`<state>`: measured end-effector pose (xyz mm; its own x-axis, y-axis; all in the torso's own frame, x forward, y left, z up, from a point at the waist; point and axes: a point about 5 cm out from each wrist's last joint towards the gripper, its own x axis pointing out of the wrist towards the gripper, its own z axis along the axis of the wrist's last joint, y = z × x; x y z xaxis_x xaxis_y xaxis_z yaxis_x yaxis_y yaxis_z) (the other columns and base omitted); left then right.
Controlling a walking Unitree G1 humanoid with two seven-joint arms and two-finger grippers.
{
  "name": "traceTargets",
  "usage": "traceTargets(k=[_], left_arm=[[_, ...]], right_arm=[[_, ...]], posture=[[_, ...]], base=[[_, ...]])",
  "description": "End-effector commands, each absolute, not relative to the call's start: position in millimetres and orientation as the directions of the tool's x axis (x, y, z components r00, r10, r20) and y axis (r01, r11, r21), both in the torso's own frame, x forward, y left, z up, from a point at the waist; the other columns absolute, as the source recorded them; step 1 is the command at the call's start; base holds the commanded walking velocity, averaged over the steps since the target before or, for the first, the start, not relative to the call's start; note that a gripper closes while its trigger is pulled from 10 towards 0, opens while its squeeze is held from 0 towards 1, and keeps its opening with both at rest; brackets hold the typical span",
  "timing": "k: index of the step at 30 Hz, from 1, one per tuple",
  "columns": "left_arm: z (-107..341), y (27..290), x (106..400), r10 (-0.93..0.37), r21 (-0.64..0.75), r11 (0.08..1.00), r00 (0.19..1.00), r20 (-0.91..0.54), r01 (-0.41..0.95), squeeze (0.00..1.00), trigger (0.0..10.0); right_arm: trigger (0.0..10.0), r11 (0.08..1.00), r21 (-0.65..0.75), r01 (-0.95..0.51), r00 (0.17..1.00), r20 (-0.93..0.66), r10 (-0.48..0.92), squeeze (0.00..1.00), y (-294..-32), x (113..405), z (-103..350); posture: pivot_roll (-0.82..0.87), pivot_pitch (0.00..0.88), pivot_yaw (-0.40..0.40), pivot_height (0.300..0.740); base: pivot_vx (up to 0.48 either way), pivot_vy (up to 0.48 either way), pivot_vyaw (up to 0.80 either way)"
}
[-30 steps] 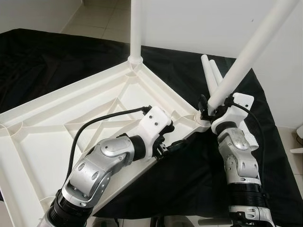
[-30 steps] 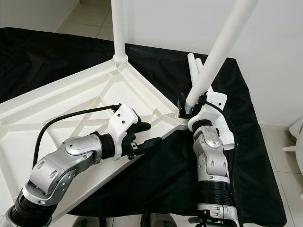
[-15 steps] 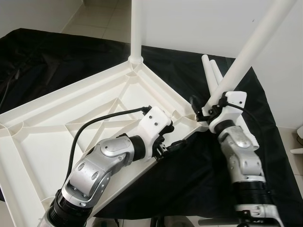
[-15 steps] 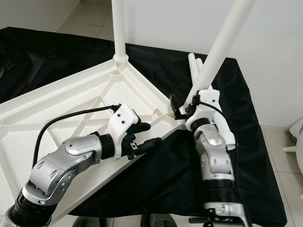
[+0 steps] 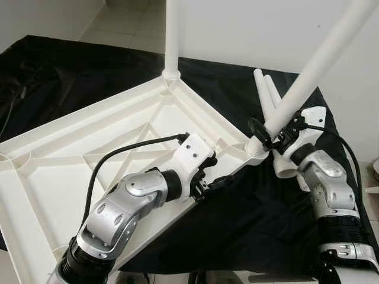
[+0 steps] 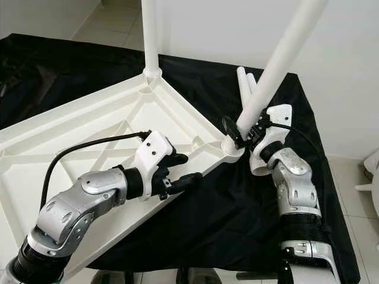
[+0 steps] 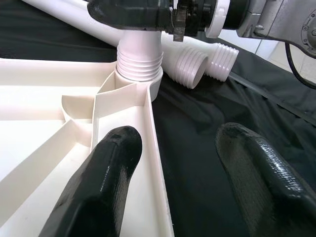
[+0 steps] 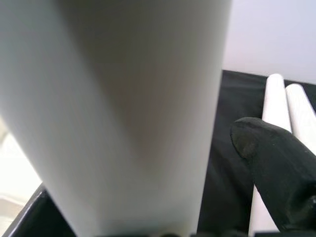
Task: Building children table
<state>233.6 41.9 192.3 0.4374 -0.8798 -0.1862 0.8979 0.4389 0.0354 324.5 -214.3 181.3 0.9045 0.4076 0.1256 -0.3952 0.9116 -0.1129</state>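
Observation:
A white plastic table top (image 5: 89, 148) lies upside down on a black cloth. One white leg (image 5: 172, 35) stands upright in its far corner. A second leg (image 5: 308, 74) leans to the right, its threaded end (image 7: 140, 61) in the near right corner socket (image 5: 256, 148). My right gripper (image 5: 273, 129) is open around this leg just above the socket; one finger (image 8: 271, 168) lies beside it. My left gripper (image 5: 220, 170) is open at the table top's rim (image 7: 154, 163), one finger over the inside, one over the cloth. Two loose legs (image 5: 266, 94) lie behind the socket.
The black cloth (image 5: 249, 225) covers the work surface and ends near the right edge of view. A white wall (image 5: 249, 29) rises close behind. Tiled floor (image 5: 124, 23) shows at the back left. A white object (image 5: 374, 174) stands at the far right.
My right wrist has turned around the leaning leg and the forearm has swung out to the right. The left arm has stayed put.

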Motion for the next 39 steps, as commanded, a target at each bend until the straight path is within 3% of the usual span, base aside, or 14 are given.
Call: traceTargets(k=[1,5,11,12,13,14,16,17,18,35,39], left_arm=[[191,41,233,-0.877,0.029,0.442,0.439,-0.198,0.896,0.0,10.0],[191,42,233,-0.88,0.031,0.432,0.429,-0.204,0.901,0.0,10.0],[191,42,233,-0.881,0.033,0.429,0.426,-0.207,0.903,0.0,10.0],[191,42,233,-0.881,0.033,0.428,0.425,-0.208,0.903,0.0,10.0],[191,42,233,-0.881,0.033,0.428,0.425,-0.208,0.903,0.0,10.0],[191,42,233,-0.881,0.033,0.427,0.424,-0.209,0.903,0.0,10.0],[191,42,232,-0.881,0.033,0.427,0.424,-0.209,0.904,0.0,10.0],[191,42,232,-0.881,0.033,0.427,0.424,-0.21,0.904,0.0,10.0],[191,42,232,-0.881,0.033,0.428,0.424,-0.211,0.903,0.0,10.0],[190,42,230,-0.88,0.026,0.426,0.421,-0.217,0.904,0.0,10.0],[190,42,230,-0.881,0.023,0.426,0.421,-0.217,0.904,0.0,10.0]], right_arm=[[10.0,0.902,-0.109,-0.418,0.894,0.126,0.429,0.0,-221,325,180],[10.0,0.852,-0.082,-0.517,0.845,0.108,0.523,0.0,-219,329,175],[10.0,0.829,-0.091,-0.552,0.824,0.096,0.559,0.0,-216,335,172],[8.5,0.824,-0.095,-0.559,0.819,0.094,0.566,0.0,-215,338,172],[8.5,0.824,-0.095,-0.559,0.819,0.094,0.566,0.0,-215,338,172],[7.2,0.819,-0.099,-0.565,0.815,0.088,0.573,0.0,-215,340,171],[7.2,0.816,-0.101,-0.569,0.813,0.083,0.577,0.0,-215,342,171],[2.6,0.813,-0.105,-0.573,0.81,0.081,0.581,0.0,-215,343,171],[0.0,0.813,-0.101,-0.574,0.809,0.081,0.582,0.0,-215,344,172],[0.0,0.802,-0.03,-0.597,0.796,0.099,0.597,0.0,-213,342,171],[0.0,0.85,-0.015,-0.526,0.846,0.093,0.525,0.0,-207,342,168]], posture=[[0.05,0.117,-0.04,0.74],[0.05,0.114,-0.03,0.74],[0.06,0.112,-0.027,0.74],[0.06,0.113,-0.028,0.74],[0.06,0.113,-0.028,0.74],[0.06,0.113,-0.028,0.74],[0.06,0.113,-0.029,0.74],[0.06,0.113,-0.029,0.74],[0.06,0.114,-0.032,0.74],[0.06,0.115,-0.046,0.74],[0.06,0.119,-0.053,0.74]], base=[[0.0,0.0,0.0],[0.0,0.0,0.0],[0.0,0.0,0.0],[0.0,0.0,0.0],[0.0,0.0,0.0],[0.0,0.0,0.0],[0.0,0.0,0.0],[0.0,0.0,0.0],[0.0,0.0,0.0],[0.0,0.0,0.0],[0.0,0.0,0.0]])
